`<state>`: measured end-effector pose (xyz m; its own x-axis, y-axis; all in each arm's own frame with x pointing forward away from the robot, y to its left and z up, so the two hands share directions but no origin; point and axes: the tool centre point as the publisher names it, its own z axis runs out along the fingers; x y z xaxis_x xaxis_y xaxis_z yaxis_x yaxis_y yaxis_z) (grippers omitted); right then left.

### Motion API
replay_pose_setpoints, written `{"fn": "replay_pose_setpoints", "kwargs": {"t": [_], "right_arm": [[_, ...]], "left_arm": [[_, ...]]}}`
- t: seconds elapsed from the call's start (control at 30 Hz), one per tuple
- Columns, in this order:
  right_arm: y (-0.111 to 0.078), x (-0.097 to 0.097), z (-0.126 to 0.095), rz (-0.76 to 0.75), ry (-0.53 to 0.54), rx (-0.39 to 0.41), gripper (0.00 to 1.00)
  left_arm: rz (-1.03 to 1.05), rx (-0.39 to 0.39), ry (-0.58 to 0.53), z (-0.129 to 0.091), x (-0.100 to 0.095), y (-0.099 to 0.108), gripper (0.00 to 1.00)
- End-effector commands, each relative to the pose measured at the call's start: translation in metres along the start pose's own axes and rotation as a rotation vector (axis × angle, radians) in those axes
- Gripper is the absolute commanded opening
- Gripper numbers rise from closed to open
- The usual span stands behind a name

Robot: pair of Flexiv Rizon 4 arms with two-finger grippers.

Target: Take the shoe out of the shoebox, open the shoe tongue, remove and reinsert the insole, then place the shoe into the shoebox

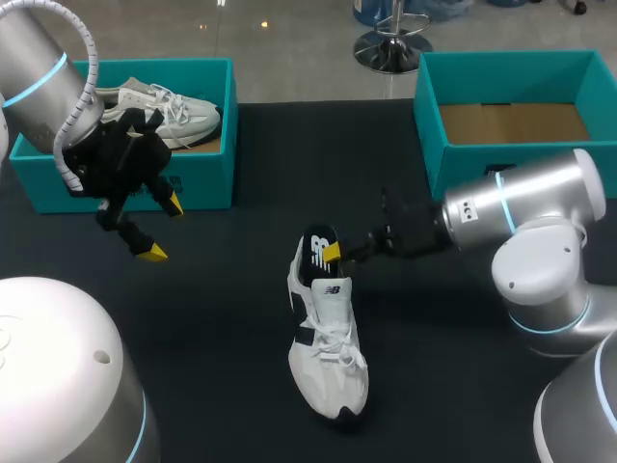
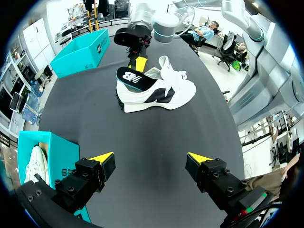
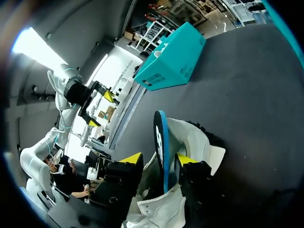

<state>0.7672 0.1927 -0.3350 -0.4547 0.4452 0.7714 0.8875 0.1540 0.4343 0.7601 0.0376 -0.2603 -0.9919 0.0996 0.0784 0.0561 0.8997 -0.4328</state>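
Front of insole [image 1: 314, 249] unseen within shoe [image 1: 328, 357]

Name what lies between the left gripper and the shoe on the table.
Nothing: only bare black table between left gripper and shoe, per left wrist view.

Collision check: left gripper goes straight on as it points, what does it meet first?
Probably the black table, short of the white shoe further ahead; depth is unclear. Left gripper is open.
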Motion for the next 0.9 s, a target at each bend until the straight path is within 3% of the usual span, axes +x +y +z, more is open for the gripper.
{"fn": "replay_pose_setpoints", "kwargs": {"t": [0.03, 0.53, 0.57, 0.63, 0.67, 0.9], "right_arm": [[0.004, 0.002, 0.005, -0.001, 0.0, 0.017, 0.0], [-0.033, 0.01, 0.016, 0.062, 0.012, 0.041, 0.0], [-0.033, 0.01, 0.016, 0.064, 0.011, 0.039, 0.06], [-0.03, 0.01, 0.015, 0.063, 0.007, 0.032, 0.38], [-0.028, 0.01, 0.014, 0.06, 0.005, 0.03, 0.44], [-0.007, 0.007, 0.01, 0.027, -0.006, 0.033, 0.43]], "left_arm": [[0.0, -0.002, 0.0, 0.0, 0.0, 0.0, 1.0], [0.0, -0.002, 0.0, 0.0, 0.0, 0.0, 1.0], [0.0, -0.002, 0.0, 0.0, 0.0, 0.0, 1.0], [0.0, -0.002, 0.0, 0.0, 0.0, 0.0, 1.0], [0.0, -0.002, 0.0, 0.0, 0.0, 0.0, 1.0], [0.0, -0.002, 0.0, 0.0, 0.0, 0.0, 1.0]]}}
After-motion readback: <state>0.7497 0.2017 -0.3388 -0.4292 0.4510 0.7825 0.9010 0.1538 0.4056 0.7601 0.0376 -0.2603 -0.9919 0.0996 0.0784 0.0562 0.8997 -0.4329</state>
